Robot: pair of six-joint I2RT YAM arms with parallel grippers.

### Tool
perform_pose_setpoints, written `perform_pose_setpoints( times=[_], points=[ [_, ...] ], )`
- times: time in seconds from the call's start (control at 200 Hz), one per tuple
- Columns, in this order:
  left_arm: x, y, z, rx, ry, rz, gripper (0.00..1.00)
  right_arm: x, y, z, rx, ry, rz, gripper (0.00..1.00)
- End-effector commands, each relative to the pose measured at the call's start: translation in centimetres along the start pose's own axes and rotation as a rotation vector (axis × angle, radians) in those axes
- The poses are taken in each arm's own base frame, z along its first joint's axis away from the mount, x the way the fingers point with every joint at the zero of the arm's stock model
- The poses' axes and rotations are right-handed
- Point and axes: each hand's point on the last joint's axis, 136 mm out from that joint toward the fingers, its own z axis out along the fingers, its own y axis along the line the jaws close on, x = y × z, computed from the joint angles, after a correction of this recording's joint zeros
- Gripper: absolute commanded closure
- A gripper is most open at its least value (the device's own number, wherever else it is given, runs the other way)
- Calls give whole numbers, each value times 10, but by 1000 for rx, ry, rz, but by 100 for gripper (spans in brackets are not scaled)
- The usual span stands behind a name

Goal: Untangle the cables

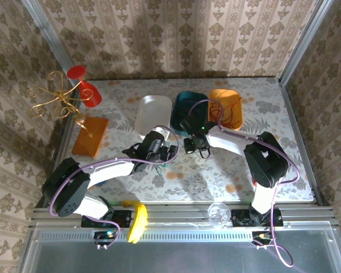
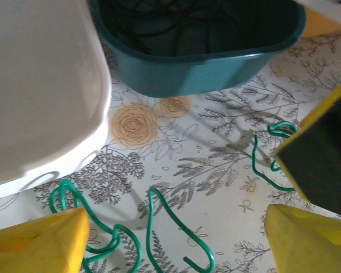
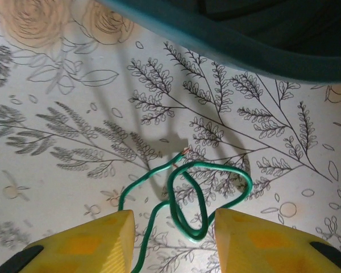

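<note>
Now | green cable [image 3: 210,164] loop | between spread right gripper [image 3: 171,227] fingers

Green cable [image 3: 216,165] — floral-print table [image 3: 57,170], teal bin [image 2: 199,71].

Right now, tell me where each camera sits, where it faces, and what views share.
Top: fixed above and behind the bases, looking down on the table; left arm and right arm reach in from the bottom.
Left wrist: on the left arm, facing forward and down at the green cable, white tub and teal tub; left gripper at the bottom.
Right wrist: on the right arm, facing down at the cable's loop by the teal tub; right gripper straddles it.
Shared: both wrist views catch the green cable and teal tub.
</note>
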Motion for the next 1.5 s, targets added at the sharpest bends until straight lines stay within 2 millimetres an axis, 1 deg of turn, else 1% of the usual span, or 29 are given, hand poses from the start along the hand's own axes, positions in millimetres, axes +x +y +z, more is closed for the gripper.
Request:
perform_pose_setpoints(
  times=[0.0, 0.105, 0.155, 0.19, 0.255, 0.34, 0.43, 0.535, 0.6, 0.71, 0.775, 0.9, 1.005, 1.09, 1.165, 1.31, 1.345, 1.43, 1.495],
  points=[
    [-3, -12, 2, 34, 14, 57, 18, -11, -10, 3, 59, -13, -26, 60],
    [-4, -20, 3, 69, 21, 80, 18, -16, -10, 7, 55, -19, -31, 69],
    [-4, -23, 4, 76, 28, 88, 18, -18, -9, 8, 48, -18, -33, 75],
    [-4, -23, 5, 79, 31, 92, 18, -19, -9, 7, 45, -17, -36, 82],
    [-4, -26, 6, 91, 32, 99, 18, -20, -10, 3, 42, -20, -37, 92],
    [-9, -34, 9, 128, 19, 115, 18, -18, -13, -7, 29, -22, -29, 96],
    [-14, -41, 13, 163, 5, 135, 16, -15, -14, -22, -37, -31, 9, 98],
    [-22, -48, 17, 218, 0, 129, 16, -10, -8, -44, -197, -37, 62, 98],
    [-29, -51, 18, 257, -16, 107, 16, -7, -4, -62, -301, -41, 92, 98],
    [-44, -51, 16, 322, -56, 48, 20, -3, -1, -84, -461, -29, 136, 97],
    [-52, -54, 11, 376, -77, 27, 22, -3, 0, -93, -531, -18, 160, 97],
    [-55, -66, -2, 477, -74, 43, 23, -2, -2, -100, -630, 27, 229, 97],
    [-54, -76, -15, 569, -69, 51, 23, -4, 2, -104, -725, 59, 274, 97],
    [-56, -85, -24, 631, -69, 57, 23, -5, 7, -108, -774, 79, 274, 96],
    [-61, -90, -28, 661, -75, 53, 23, -4, 12, -111, -811, 104, 264, 95],
    [-70, -94, -27, 670, -89, 66, 24, 0, 16, -114, -834, 126, 249, 95],
    [-71, -94, -26, 671, -87, 69, 26, 1, 17, -116, -840, 126, 247, 95],
    [-73, -99, -24, 694, -78, 73, 34, 2, 20, -119, -855, 125, 241, 96],
    [-73, -104, -21, 715, -65, 71, 42, 1, 21, -122, -863, 120, 237, 96]
  ],
)
